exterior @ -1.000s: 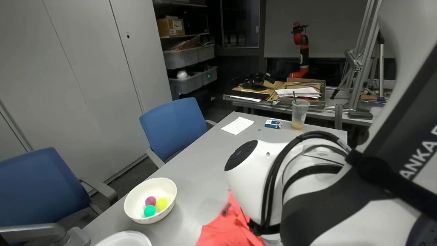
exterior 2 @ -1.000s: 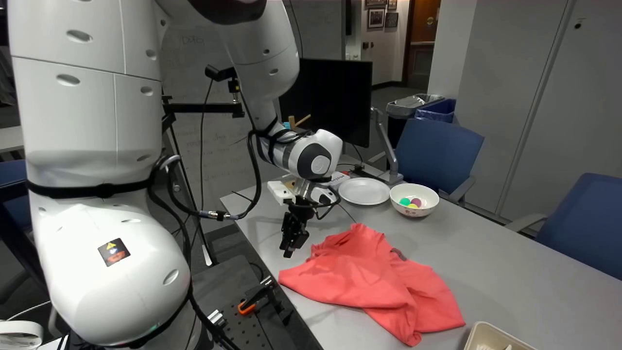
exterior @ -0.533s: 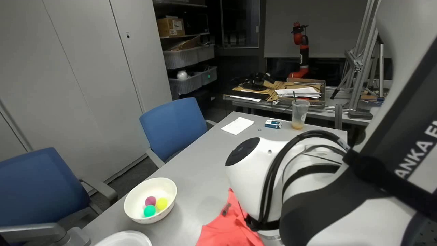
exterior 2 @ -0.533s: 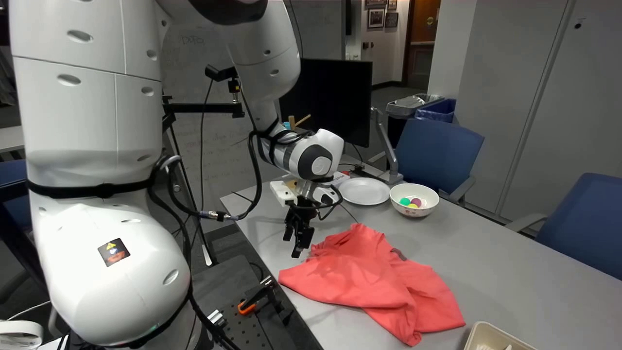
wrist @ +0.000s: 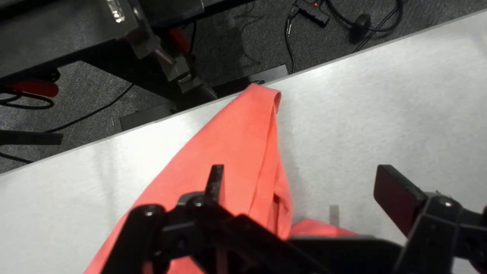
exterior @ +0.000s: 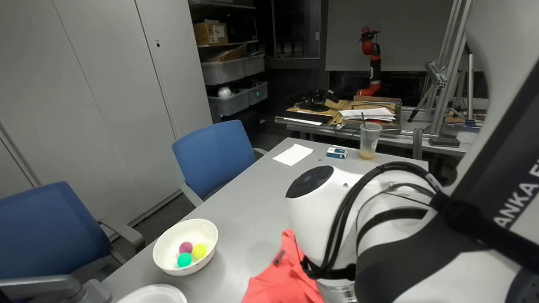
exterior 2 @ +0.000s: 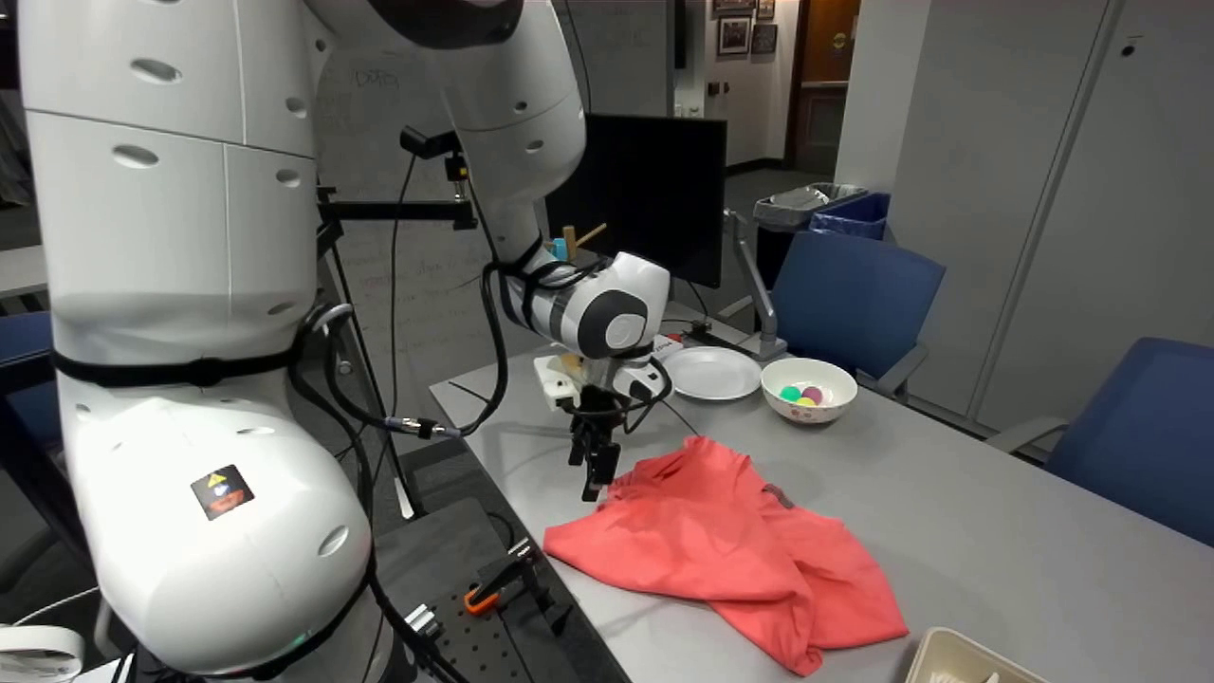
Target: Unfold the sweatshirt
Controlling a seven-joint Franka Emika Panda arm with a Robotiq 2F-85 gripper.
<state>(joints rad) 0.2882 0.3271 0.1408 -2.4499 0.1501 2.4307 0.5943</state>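
This looks to me like a robotics lab, with a white arm point(exterior 2: 185, 285) by the counter point(exterior 2: 996, 522), an orange arm point(exterior: 372, 59) well beyond it, a scribbled whiteboard point(exterior 2: 439, 304) and chairs point(exterior 2: 854, 294).

Gripper point(wrist: 304, 184) low in the wrist view; fingers point(wrist: 397, 196) spread wide, one just left of centre, one well to the right. In an exterior view, arm point(exterior 2: 180, 256) upright along the left side, cut by top edge; forearm point(exterior 2: 517, 114) slanted down toward mid-frame; wrist point(exterior 2: 621, 318) near centre, gripper below it, tips downward. Lettered link point(exterior: 520, 187) at right edge, exterior view.
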